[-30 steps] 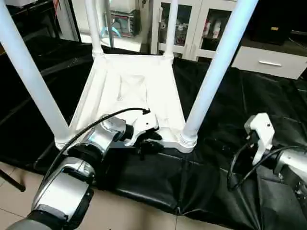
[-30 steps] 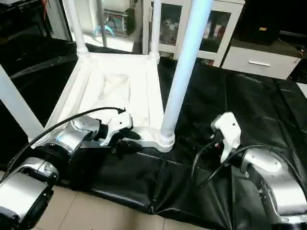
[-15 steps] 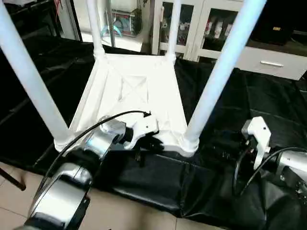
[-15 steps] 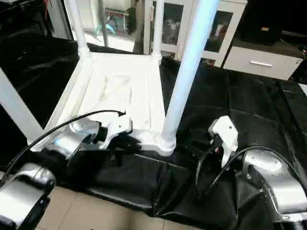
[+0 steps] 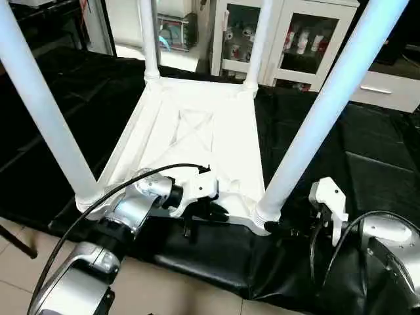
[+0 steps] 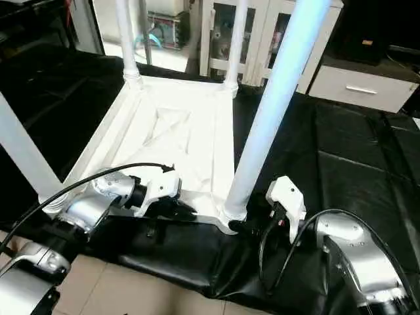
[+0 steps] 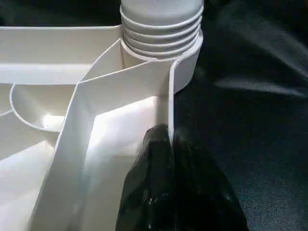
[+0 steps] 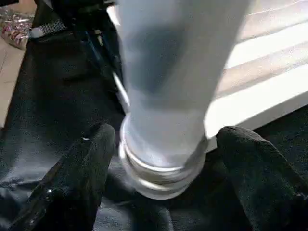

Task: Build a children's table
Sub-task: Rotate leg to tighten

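The children's table lies upside down on a black sheet: its white tabletop (image 5: 197, 138) shows its X-ribbed underside. Its legs stand upright in the corner sockets. They are the near left leg (image 5: 39, 105), the near right leg (image 5: 315, 125), the far left leg (image 5: 149, 46) and the far right leg (image 5: 257, 46). My left gripper (image 7: 168, 134) is shut on the tabletop's thin near rim wall, close to the near right socket (image 7: 163, 45). My right gripper (image 8: 164, 137) is open, one finger on each side of the near right leg's ribbed base (image 8: 163, 163), with gaps on both sides.
The black sheet (image 5: 367, 151) covers the ground around the table and ends at a tiled floor (image 5: 164, 289) on the near side. White glass-door cabinets (image 5: 295, 39) and a drawer unit (image 6: 361, 88) stand behind. A black cable (image 5: 131, 180) loops over my left wrist.
The camera has tilted. My left gripper's fingers have shut on the near rim wall. My right gripper has moved in toward the near right leg's base, still open.
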